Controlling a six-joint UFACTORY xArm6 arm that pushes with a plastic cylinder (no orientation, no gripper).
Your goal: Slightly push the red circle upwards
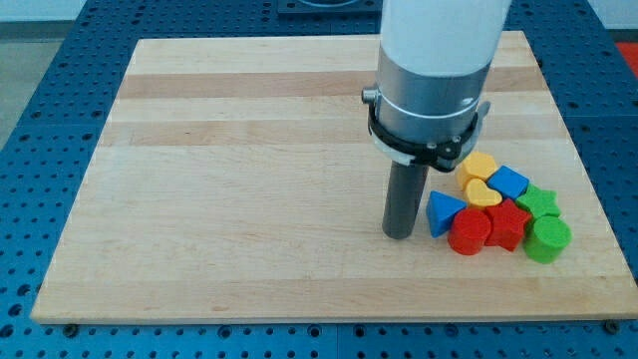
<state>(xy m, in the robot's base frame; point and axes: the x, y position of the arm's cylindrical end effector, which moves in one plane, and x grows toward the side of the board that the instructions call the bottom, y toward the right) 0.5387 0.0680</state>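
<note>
Bright, even overhead light — soft short shadows under the blocks; sharp focus, no glare or blur

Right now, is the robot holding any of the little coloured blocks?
No, nothing is held. My tip only pushes; it has no gripper. It stands on the wooden board, apart from the blue triangle block and red circle block, at their left.

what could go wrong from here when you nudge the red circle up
1. The red circle sits packed against the blue triangle and red star, so pushing it towards the view's top would likely drag them, and the yellow heart, along.
2. My tip is at the view's left of the circle, not below it; moving around could clip the blue triangle.
</note>
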